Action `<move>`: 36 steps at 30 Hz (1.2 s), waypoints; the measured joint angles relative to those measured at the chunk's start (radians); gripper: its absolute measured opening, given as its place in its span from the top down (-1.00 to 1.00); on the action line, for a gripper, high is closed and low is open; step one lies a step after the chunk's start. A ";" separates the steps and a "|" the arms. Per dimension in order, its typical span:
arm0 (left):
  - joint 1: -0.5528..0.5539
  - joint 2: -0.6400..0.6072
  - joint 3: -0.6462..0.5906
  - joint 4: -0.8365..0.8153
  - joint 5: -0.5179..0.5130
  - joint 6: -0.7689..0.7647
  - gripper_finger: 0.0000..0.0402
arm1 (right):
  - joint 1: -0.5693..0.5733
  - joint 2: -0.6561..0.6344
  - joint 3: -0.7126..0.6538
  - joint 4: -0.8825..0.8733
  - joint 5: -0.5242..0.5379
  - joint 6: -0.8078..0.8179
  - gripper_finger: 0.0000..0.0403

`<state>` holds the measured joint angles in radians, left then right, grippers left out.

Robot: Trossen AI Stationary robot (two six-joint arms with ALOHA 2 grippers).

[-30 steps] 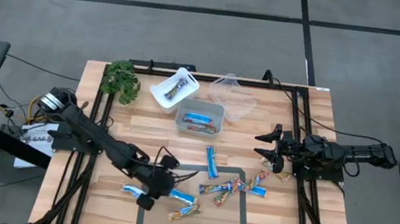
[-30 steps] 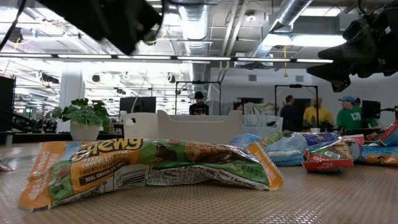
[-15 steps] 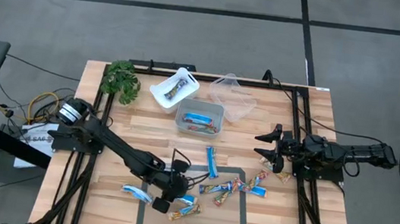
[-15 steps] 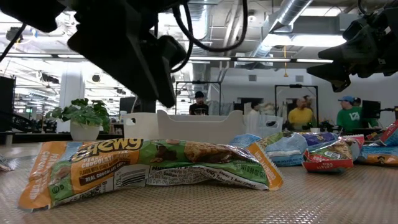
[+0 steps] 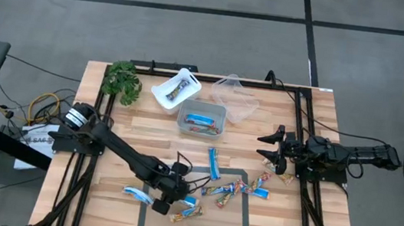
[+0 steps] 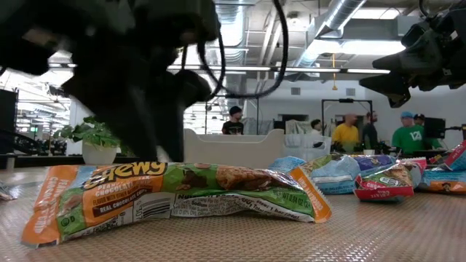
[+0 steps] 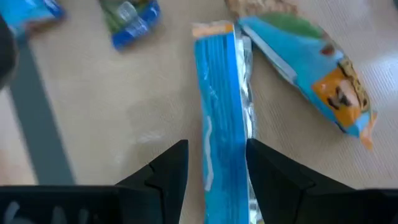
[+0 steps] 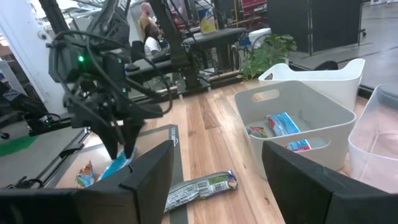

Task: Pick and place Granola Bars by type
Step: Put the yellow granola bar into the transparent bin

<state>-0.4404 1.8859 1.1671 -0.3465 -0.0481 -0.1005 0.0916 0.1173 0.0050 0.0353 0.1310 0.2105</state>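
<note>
Left wrist view, jaws: the left gripper (image 7: 214, 171) stood open, its two dark fingers (image 7: 168, 171) straddling a slim bright blue wrapped granola bar (image 7: 221, 124) lying flat on the table; whether they touched it I could not tell.
Left gripper, change: in the high view the left gripper (image 5: 168, 198) had come down from the previous half second, and in the low view its dark bulk had sunk to table level behind the orange-and-green chewy bar (image 6: 175, 193).
Beside the bar: a blue-and-orange wrapped bar (image 7: 317, 81) lay just next to it.
Other bars: a loose cluster (image 5: 235, 188) lay on the wooden table (image 5: 289, 224); more sat in the grey tub (image 5: 201, 119) and the white tub (image 5: 176, 88).
Right gripper (image 5: 269, 148): unmoved near the table's right edge, fingers spread wide, holding nothing.
</note>
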 joint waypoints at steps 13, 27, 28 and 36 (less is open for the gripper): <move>-0.009 0.034 0.011 0.012 0.005 0.030 0.23 | 0.000 0.000 0.000 0.000 0.000 0.000 -0.19; -0.013 0.064 0.016 0.024 0.044 0.031 0.24 | 0.000 0.000 0.000 0.001 0.000 0.000 -0.19; -0.013 0.064 0.016 0.024 0.044 0.031 0.26 | 0.000 0.000 0.000 0.001 0.000 0.000 -0.19; -0.013 0.064 0.016 0.029 0.043 0.035 0.63 | 0.000 0.000 0.000 0.000 0.000 0.000 -0.19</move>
<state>-0.4530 1.9499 1.1835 -0.3170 -0.0046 -0.0654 0.0914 0.1175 0.0049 0.0353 0.1310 0.2108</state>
